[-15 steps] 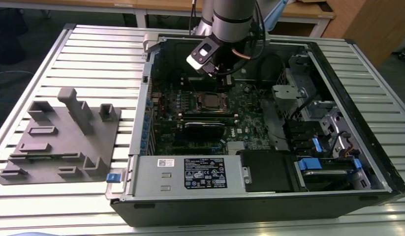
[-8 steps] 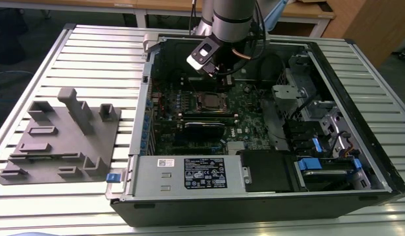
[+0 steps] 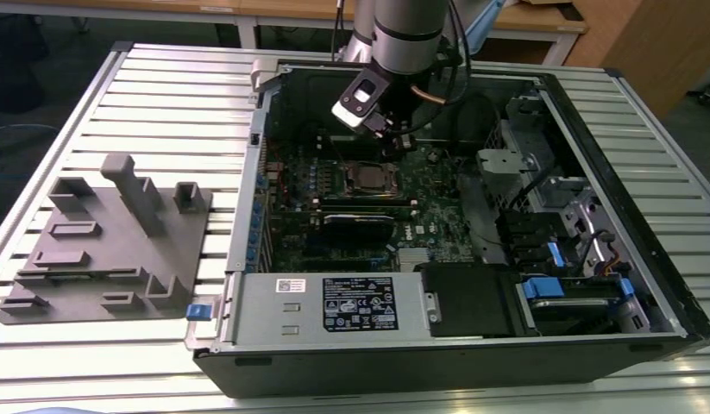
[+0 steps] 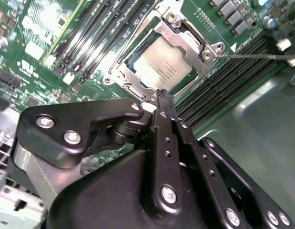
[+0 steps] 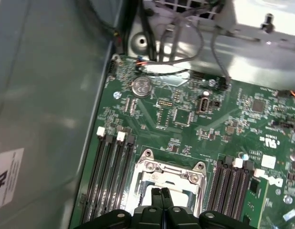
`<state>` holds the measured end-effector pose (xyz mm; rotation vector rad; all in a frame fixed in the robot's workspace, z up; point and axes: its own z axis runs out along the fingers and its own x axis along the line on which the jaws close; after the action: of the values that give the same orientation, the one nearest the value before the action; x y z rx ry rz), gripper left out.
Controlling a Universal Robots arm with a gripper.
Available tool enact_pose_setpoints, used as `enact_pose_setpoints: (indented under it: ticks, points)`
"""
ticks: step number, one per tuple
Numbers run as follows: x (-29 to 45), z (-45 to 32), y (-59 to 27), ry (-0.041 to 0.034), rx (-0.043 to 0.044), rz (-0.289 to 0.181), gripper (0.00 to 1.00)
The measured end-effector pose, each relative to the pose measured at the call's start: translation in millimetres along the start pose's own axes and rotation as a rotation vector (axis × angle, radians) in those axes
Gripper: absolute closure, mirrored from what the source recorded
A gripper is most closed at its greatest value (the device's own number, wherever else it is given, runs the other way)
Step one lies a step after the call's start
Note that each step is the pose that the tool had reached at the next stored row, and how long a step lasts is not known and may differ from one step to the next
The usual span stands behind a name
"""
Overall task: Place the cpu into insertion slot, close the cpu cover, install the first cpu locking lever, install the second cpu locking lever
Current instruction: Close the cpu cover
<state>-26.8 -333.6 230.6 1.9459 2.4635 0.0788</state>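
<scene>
The cpu (image 4: 159, 67) lies flat in the insertion slot (image 3: 367, 177) on the green motherboard, its pale metal top showing through the window of the cpu cover (image 4: 185, 40). The silvery cover frame (image 5: 168, 168) lies down over the socket. A thin locking lever (image 4: 254, 56) sticks out sideways from one socket corner. My gripper (image 4: 162, 98) hovers just beside the socket edge, fingers pressed together with nothing between them. In the first wrist view the gripper (image 5: 162, 194) points down at the cover's window. In the exterior view the gripper (image 3: 386, 138) hangs just behind the socket.
Black memory slots (image 5: 111, 167) flank the socket on both sides. The case wall (image 5: 42, 95) and cables (image 5: 171, 43) stand close by. The power supply (image 3: 331, 302) and drive bays (image 3: 562, 224) fill the near and right parts of the case. A grey fixture block (image 3: 113, 241) sits outside at the exterior view's left.
</scene>
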Motion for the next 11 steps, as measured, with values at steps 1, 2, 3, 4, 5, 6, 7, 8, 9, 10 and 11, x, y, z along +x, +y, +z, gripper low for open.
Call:
enact_pose_setpoints:
  ticks: [1,2,3,4,5,6,7,8,9,10,11]
  points:
    - [0.0,0.0,0.0,0.0007,0.0005,-0.017,0.89]
    - [0.0,0.0,0.0,0.0014,0.0010,-0.035,0.89]
    - [0.0,0.0,0.0,0.0021,0.0016,-0.052,0.89]
    - [0.0,0.0,0.0,0.0028,0.0021,-0.069,0.89]
    - [0.0,0.0,0.0,0.0034,0.0026,-0.086,0.89]
    - [0.0,0.0,0.0,0.0041,0.0031,-0.102,0.89]
    - [0.0,0.0,0.0,0.0047,0.0036,-0.119,0.89]
    - [0.0,0.0,0.0,0.0055,0.0042,-0.137,0.89]
    - [0.0,0.0,0.0,0.0061,0.0046,-0.152,0.89]
    - [0.0,0.0,0.0,0.0063,0.0048,-0.160,0.89]
    - [0.0,0.0,0.0,0.0064,0.0048,-0.161,0.89]
